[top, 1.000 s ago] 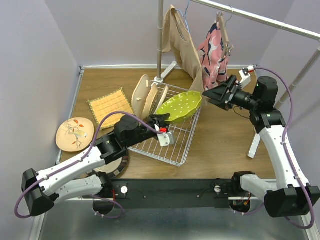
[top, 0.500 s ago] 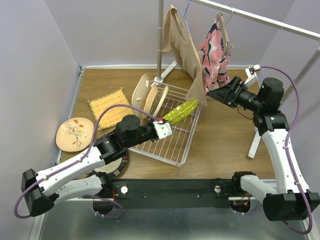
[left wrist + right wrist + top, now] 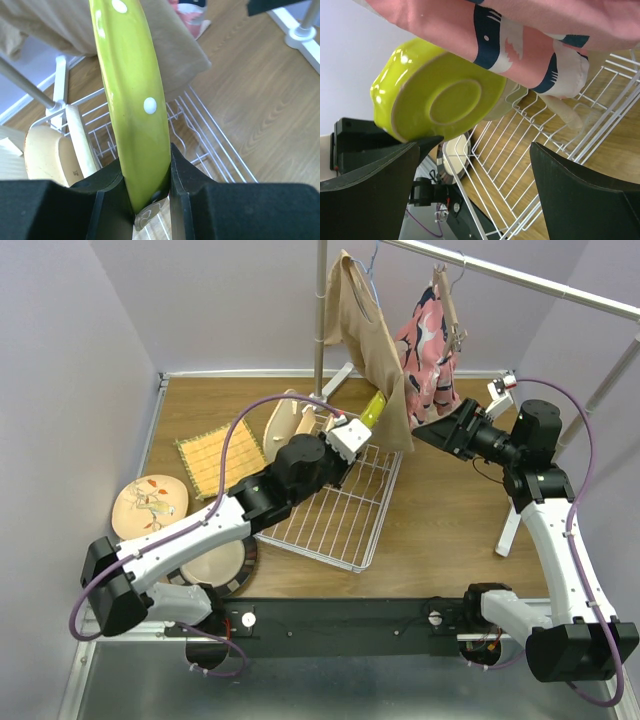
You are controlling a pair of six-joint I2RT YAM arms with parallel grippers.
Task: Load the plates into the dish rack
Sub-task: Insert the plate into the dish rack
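Your left gripper point(image 3: 146, 172) pinched the rim of the lime green plate point(image 3: 131, 90), held on edge above the far end of the dish rack point(image 3: 345, 510). It looked stiff, glazed, likely slippery and breakable; the rim suited a firm pinch. Your right gripper point(image 3: 440, 430) gaped empty
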